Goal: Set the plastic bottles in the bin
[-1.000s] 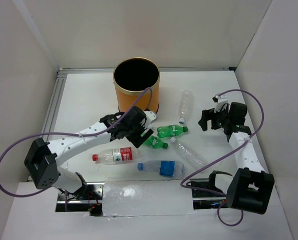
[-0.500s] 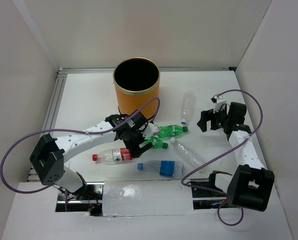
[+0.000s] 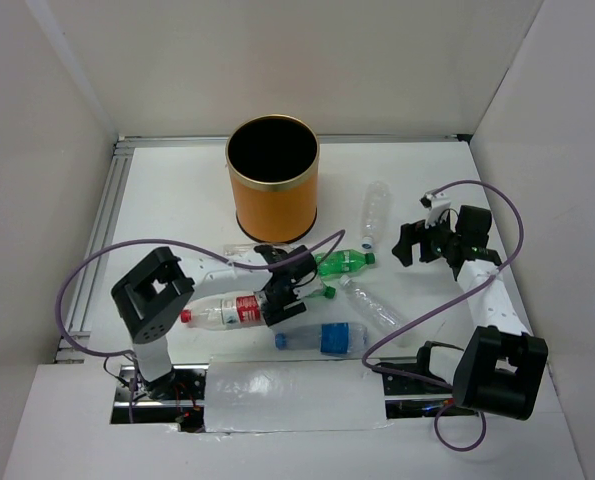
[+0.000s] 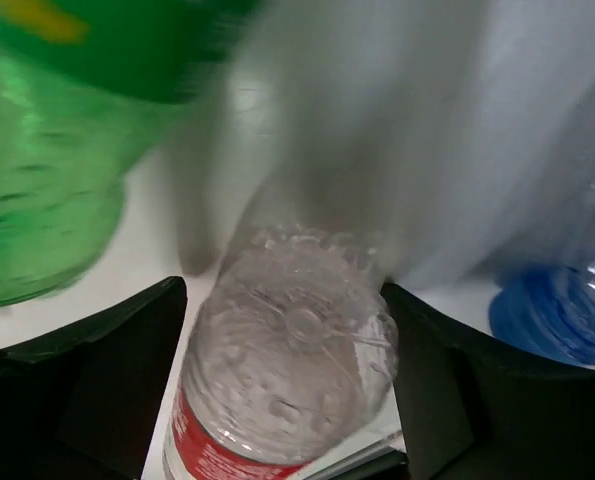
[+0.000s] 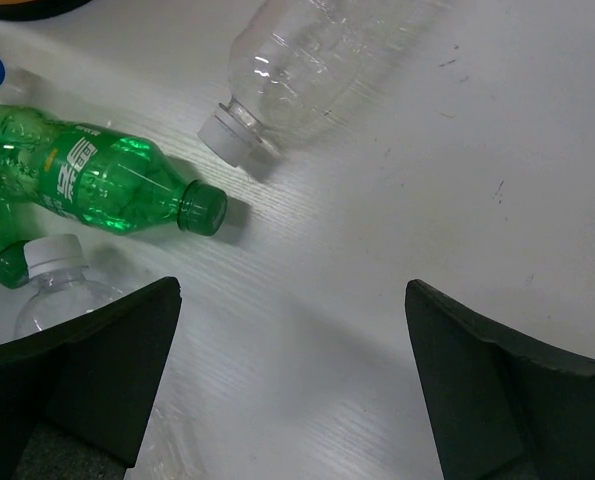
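The orange bin (image 3: 272, 190) stands at the back centre. The red-label bottle (image 3: 227, 311) lies near the front. My left gripper (image 3: 278, 304) is open, with a jaw close on each side of that bottle's base (image 4: 287, 370). Two green bottles (image 3: 343, 262) (image 3: 313, 290) lie just right of it. A blue-label bottle (image 3: 323, 337) lies in front. Clear bottles lie right of the bin (image 3: 374, 208) and at centre right (image 3: 377, 308). My right gripper (image 3: 408, 243) is open and empty, over bare table (image 5: 292, 290) between the clear bottles.
White walls close in the table on the left, back and right. A metal rail (image 3: 102, 230) runs along the left edge. Purple cables loop off both arms. In the right wrist view a green bottle (image 5: 107, 185) and a clear bottle (image 5: 307, 70) lie ahead of the fingers.
My left arm has folded back toward the near edge, moving its gripper from the green bottles down onto the base of the red-label bottle. The right arm has barely moved.
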You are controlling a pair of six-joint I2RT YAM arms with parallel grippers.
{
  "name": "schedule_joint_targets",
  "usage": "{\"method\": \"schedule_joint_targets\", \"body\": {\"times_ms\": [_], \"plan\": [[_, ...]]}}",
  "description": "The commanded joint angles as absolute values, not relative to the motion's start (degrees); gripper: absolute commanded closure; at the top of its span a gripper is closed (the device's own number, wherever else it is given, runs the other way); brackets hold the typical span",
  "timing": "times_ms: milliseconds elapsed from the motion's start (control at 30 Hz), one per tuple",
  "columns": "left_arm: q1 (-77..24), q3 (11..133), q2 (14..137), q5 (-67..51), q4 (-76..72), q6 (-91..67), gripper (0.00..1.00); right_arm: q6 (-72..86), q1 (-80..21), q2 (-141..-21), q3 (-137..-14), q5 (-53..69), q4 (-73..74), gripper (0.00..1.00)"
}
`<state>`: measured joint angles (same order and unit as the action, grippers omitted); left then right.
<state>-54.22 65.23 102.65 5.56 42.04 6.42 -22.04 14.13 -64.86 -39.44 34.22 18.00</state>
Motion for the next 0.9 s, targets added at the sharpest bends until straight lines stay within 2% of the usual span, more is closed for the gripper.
{"method": "schedule_joint_targets", "body": {"times_ms": [0, 67, 100, 167, 200, 233, 267, 300, 333, 367, 400, 500, 633, 733, 767, 867], "plan": [[-53.5, 65.4, 101.2, 9.8, 40.0, 5.4, 0.16, -22.9, 14.5, -65.0, -41.8, 36.0, 18.9, 0.00], [-53.5, 65.4, 99.3, 9.2, 40.0, 5.4, 0.35, -23.5, 15.0, -65.0, -41.8, 36.7, 18.9, 0.00], [-53.5, 65.4, 98.0, 9.2, 40.0, 4.7, 0.56, -24.2, 15.0, -65.0, -41.8, 37.3, 19.4, 0.01], [-53.5, 65.9, 93.0, 9.8, 41.2, 2.8, 0.71, -26.2, 15.0, -65.0, -41.8, 39.4, 20.6, 0.25], [-53.5, 68.5, 88.7, 9.8, 42.5, 2.0, 0.81, -27.8, 15.0, -65.0, -41.8, 41.0, 21.2, 0.57], [-54.1, 68.6, 88.7, 9.8, 43.1, 2.0, 0.83, -27.8, 15.0, -65.0, -41.8, 41.0, 21.8, 0.58], [-54.1, 69.7, 86.5, 8.7, 43.1, 2.0, 0.88, -27.8, 15.0, -65.0, -41.8, 41.7, 21.8, 0.94], [-54.1, 72.9, 82.0, 7.7, 43.8, 2.0, 0.89, -27.8, 15.0, -65.0, -42.4, 41.7, 21.8, 0.99], [-54.1, 75.0, 80.1, 5.9, 43.8, 2.0, 0.89, -27.8, 15.0, -65.6, -42.4, 41.7, 20.5, 0.97], [-54.7, 77.2, 78.5, 2.1, 44.3, 2.6, 0.91, -26.0, 15.0, -66.3, -42.4, 41.7, 19.8, 0.91], [-54.7, 79.7, 77.1, 0.4, 44.3, 2.6, 0.91, -25.3, 15.0, -66.8, -43.7, 41.7, 19.1, 0.56], [-53.9, 91.7, 74.9, -2.0, 41.1, 3.9, 0.93, -20.6, 15.0, -70.0, -46.7, 41.2, 15.9, 0.02], [-48.2, 97.9, 75.4, -2.4, 24.9, 5.1, 0.91, -15.0, 14.3, -78.8, -53.4, 40.6, 14.2, 0.00], [-42.4, 101.3, 77.2, -6.9, 7.9, 1.1, 0.91, -13.1, 12.1, -86.4, -60.7, 40.6, 18.3, 0.05], [-40.8, 103.2, 79.9, -9.3, 5.2, -2.3, 0.91, -13.1, 11.5, -87.7, -62.2, 40.6, 19.3, 0.08], [-34.4, 111.8, 85.3, -13.4, 0.0, -6.8, 0.91, -12.6, 10.1, -89.2, -64.2, 40.6, 18.8, 0.08]]}}
